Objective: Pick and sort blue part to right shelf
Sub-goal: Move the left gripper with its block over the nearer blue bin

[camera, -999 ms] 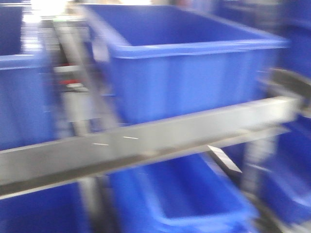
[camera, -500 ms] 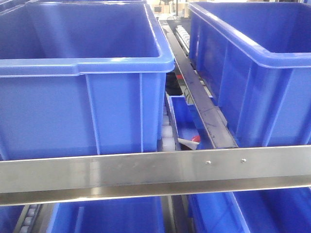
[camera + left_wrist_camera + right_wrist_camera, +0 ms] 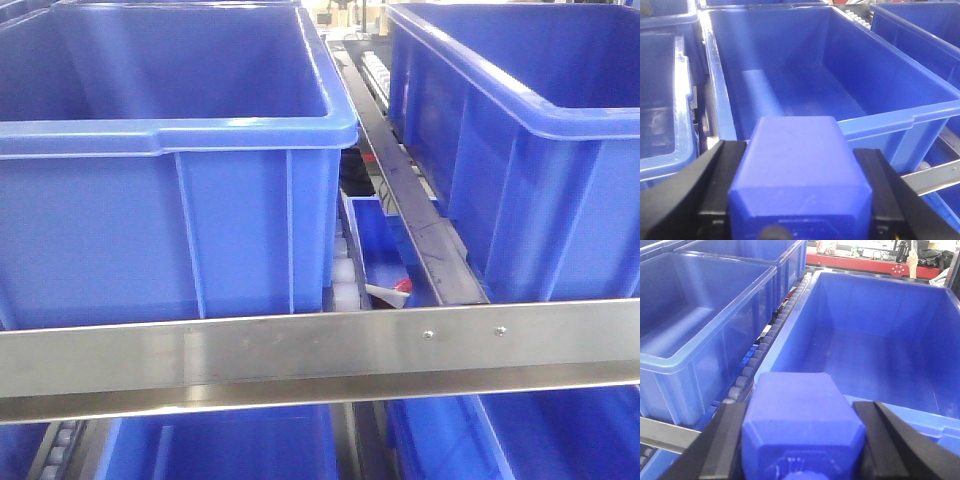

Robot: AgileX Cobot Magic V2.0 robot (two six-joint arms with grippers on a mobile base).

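Observation:
My left gripper (image 3: 799, 187) is shut on a blue part (image 3: 797, 165), a solid-blue block held between the black fingers, above the near rim of a large open blue bin (image 3: 880, 120). My right gripper (image 3: 802, 432) is shut on a second blue part (image 3: 800, 415), held over the near edge of another large blue bin (image 3: 935, 421). The front view shows the shelf's flat steel front rail (image 3: 320, 355) with two big blue bins (image 3: 170, 130) behind it. Neither gripper shows in the front view.
White roller tracks (image 3: 760, 352) run between the bins. A dark steel divider (image 3: 410, 220) runs back between the two upper bins, with a small blue tray (image 3: 375, 250) beneath. More blue bins (image 3: 220, 445) sit on the lower level. A red bench (image 3: 865, 262) stands far behind.
The front view swung from a blurred, tilted look at the rack to a steady, level one half a second ago. Since then nothing has moved.

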